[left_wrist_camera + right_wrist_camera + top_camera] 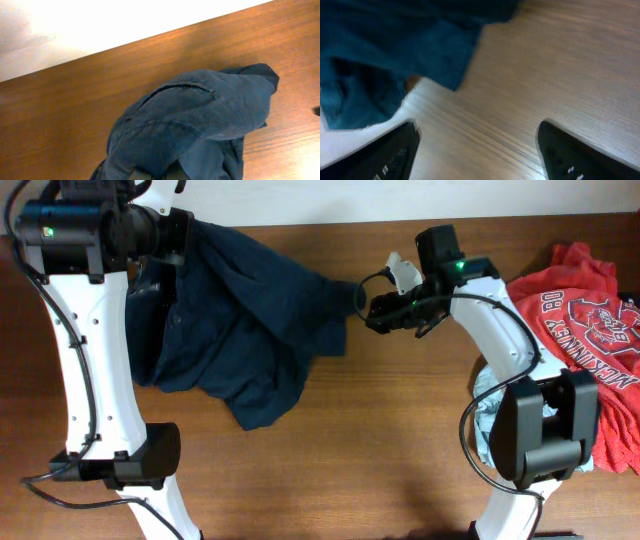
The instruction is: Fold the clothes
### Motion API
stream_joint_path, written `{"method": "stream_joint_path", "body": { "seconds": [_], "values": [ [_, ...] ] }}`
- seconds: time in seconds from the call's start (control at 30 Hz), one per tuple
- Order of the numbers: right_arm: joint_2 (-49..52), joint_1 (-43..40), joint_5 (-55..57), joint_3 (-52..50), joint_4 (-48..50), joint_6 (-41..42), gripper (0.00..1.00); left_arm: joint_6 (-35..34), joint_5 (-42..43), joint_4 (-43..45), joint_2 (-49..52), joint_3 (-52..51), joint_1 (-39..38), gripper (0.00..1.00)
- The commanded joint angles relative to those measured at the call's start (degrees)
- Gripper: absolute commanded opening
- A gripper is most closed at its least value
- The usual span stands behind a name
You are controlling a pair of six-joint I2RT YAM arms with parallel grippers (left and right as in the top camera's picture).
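The clothes (240, 330) are a dark navy garment held up by my left gripper over the left half of the wooden table, with one corner stretching right to a point. My left gripper (172, 242) is at the garment's far left corner. In the left wrist view the fabric (200, 120) drapes over the fingers (152, 175), which look shut on it. My right gripper (370, 308) is just right of the garment's pointed corner. In the right wrist view its fingers (477, 150) are spread wide over bare table, with the navy fabric (385, 60) ahead at the upper left, not between them.
A red printed T-shirt (585, 310) lies at the right edge of the table. A pale blue cloth (486, 410) lies under the right arm. The table's far edge (150, 37) runs close behind the left gripper.
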Motion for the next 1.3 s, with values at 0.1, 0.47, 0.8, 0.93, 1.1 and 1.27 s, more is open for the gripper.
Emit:
{"method": "stream_joint_path", "body": {
  "seconds": [0.1, 0.47, 0.8, 0.93, 1.1, 1.27],
  "values": [
    [-0.6, 2.0, -5.0, -7.3, 16.8, 2.1, 0.79, -0.8, 2.5, 0.6, -2.6, 0.4, 0.1, 0.00],
    [1.3, 1.8, -10.4, -10.5, 27.4, 5.0, 0.79, -1.0, 2.0, 4.0, -10.0, 0.4, 0.2, 0.00],
    [1.3, 1.9, -23.8, -10.5, 28.7, 2.0, 0.72, -1.0, 0.0, 4.0, -10.8, 0.4, 0.1, 0.00],
    [1.3, 1.9, -24.9, -10.5, 26.7, 2.0, 0.78, -1.0, -0.8, 4.0, -10.8, 0.4, 0.1, 0.00],
    [1.3, 1.8, -23.2, -13.1, 26.4, 2.0, 0.87, -1.0, -1.2, 4.1, -10.8, 0.4, 0.1, 0.00],
    [1.3, 1.9, -26.1, -15.0, 26.6, 2.4, 0.88, -1.0, -1.2, 4.3, -10.8, 0.4, 0.1, 0.00]
  ]
}}
